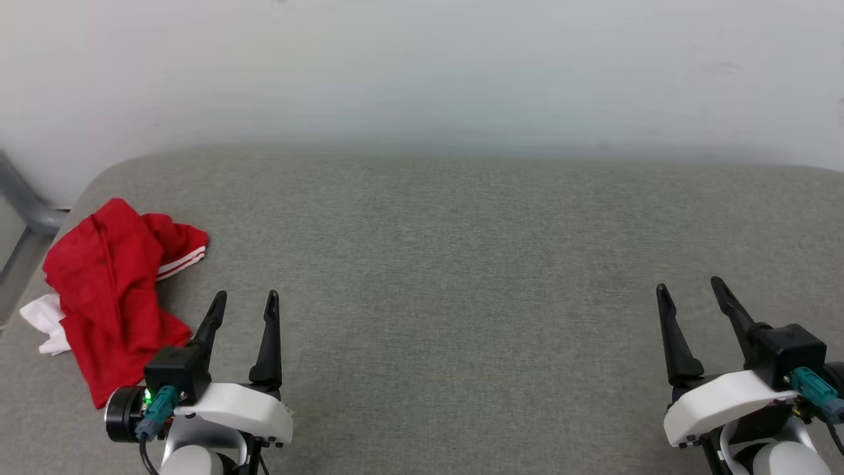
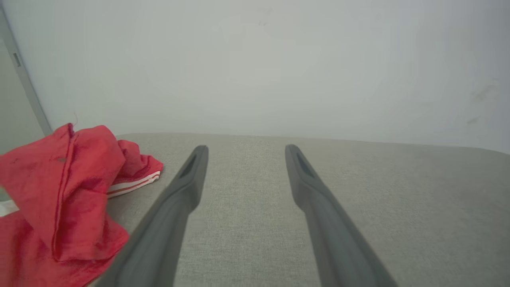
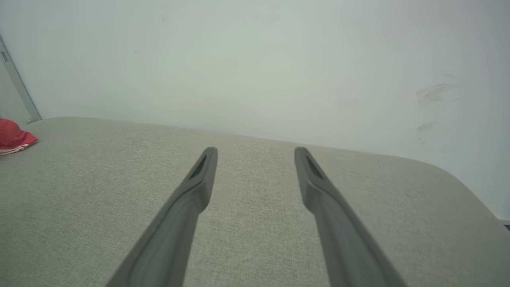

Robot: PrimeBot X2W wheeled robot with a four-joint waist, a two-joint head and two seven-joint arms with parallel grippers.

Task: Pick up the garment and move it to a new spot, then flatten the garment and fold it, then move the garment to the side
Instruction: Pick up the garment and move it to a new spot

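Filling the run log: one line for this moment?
garment: crumpled heap | left gripper: jaws open, beside garment | right gripper: jaws open, far off | stage: pre-pickup

Garment heaped at the left end of the padded surface, close to its left edge. Left gripper just right of the heap, near the front, pointing toward the wall behind. Right gripper well apart, at the right end, likewise pointing toward the wall. Bar beyond the left edge, behind the garment.
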